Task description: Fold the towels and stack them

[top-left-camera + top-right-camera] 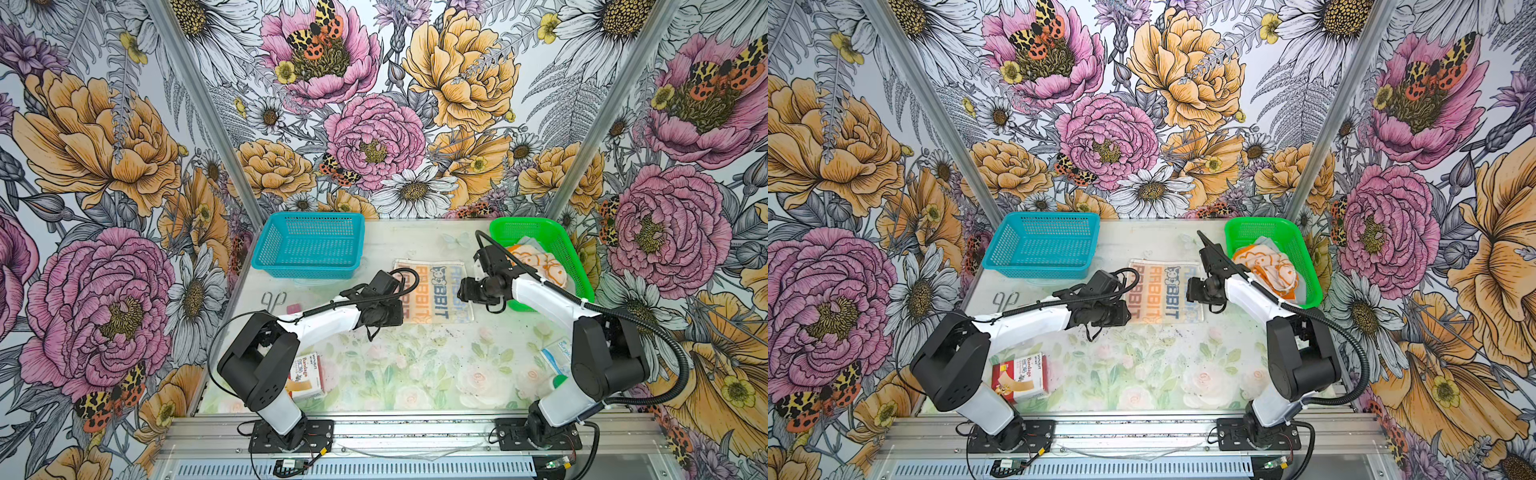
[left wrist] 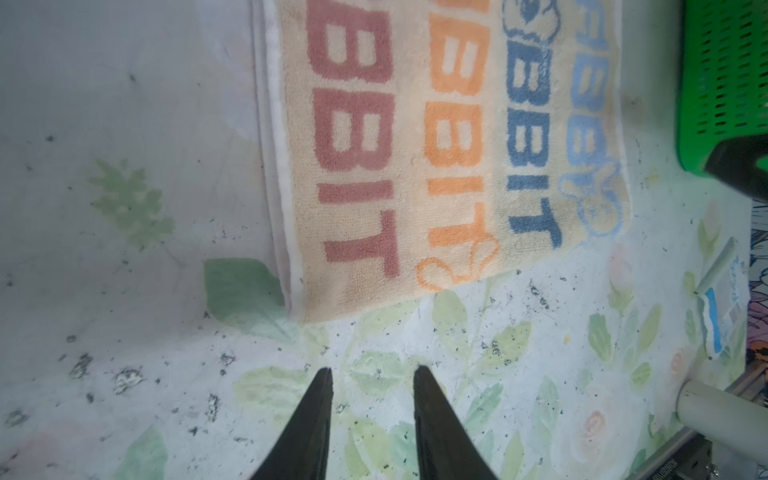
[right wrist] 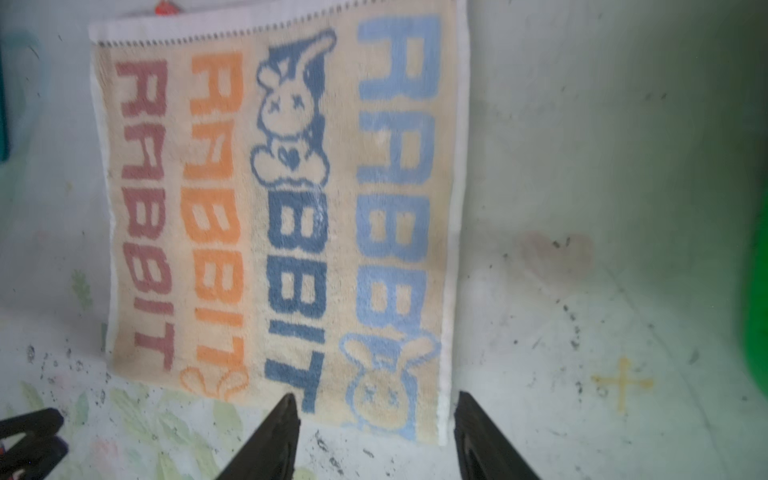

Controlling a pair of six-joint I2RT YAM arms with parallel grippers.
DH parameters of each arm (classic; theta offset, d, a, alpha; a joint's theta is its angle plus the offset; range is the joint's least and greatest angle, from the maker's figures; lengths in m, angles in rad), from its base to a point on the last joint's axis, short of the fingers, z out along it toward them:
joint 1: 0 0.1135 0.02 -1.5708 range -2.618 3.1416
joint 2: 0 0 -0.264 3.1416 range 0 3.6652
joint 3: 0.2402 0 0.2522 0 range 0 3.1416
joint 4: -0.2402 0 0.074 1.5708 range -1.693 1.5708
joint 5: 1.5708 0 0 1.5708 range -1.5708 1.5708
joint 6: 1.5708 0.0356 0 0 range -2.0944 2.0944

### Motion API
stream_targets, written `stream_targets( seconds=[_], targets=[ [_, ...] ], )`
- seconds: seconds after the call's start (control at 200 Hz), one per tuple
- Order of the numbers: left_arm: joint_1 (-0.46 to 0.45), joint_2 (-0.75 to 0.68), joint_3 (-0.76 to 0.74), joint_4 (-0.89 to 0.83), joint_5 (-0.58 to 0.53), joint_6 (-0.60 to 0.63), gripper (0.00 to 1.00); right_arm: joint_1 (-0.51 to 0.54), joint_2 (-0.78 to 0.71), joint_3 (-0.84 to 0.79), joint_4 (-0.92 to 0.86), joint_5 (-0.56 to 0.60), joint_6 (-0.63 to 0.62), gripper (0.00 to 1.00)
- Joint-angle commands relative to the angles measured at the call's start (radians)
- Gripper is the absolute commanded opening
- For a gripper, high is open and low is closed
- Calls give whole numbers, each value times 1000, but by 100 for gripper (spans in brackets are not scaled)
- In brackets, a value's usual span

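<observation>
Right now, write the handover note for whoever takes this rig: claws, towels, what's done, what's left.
Left claw: open, empty, over bare table near a corner of the RABBIT towel.
Right claw: open, empty, at an edge of that towel.
RABBIT towel: flat on the table between the arms, already folded in half.
Orange towel: crumpled in the green basket; a pale cloth lies with it, possibly the grey one.
Done: RABBIT towel folded once; nothing stacked.
Left: finish folding every towel, then stack them.
</observation>
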Motion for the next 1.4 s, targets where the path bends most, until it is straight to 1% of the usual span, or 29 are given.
stream_targets(
  seconds=[0.0, 0.145, 0.28, 0.455, 0.675, 1.031, 1.316, 1.396],
  targets=[
    [23, -5, -52, 83, -30, -41, 32, -9, -48, -83, 71, -1, 53, 60],
    [43, 28, -44, 120, -56, -44, 31, -15, -64, -132, 86, -14, 65, 60],
    [67, 55, -30, 164, -43, -29, 31, -13, -58, -164, 131, -31, 72, 60],
    [97, 108, 2, 163, -21, -24, 30, -15, -10, -161, 171, -63, 71, 59],
    [94, 136, 17, 192, -2, -20, 29, -14, 1, -151, 173, -66, 68, 58],
    [74, 164, 45, 189, 17, -30, 24, -12, 9, -175, 176, -73, 69, 54],
    [57, 177, 59, 188, 14, -31, 23, -13, 6, -185, 175, -75, 63, 53],
    [56, 176, 66, 181, 6, -31, 20, -13, 11, -185, 176, -77, 63, 53]
  ],
)
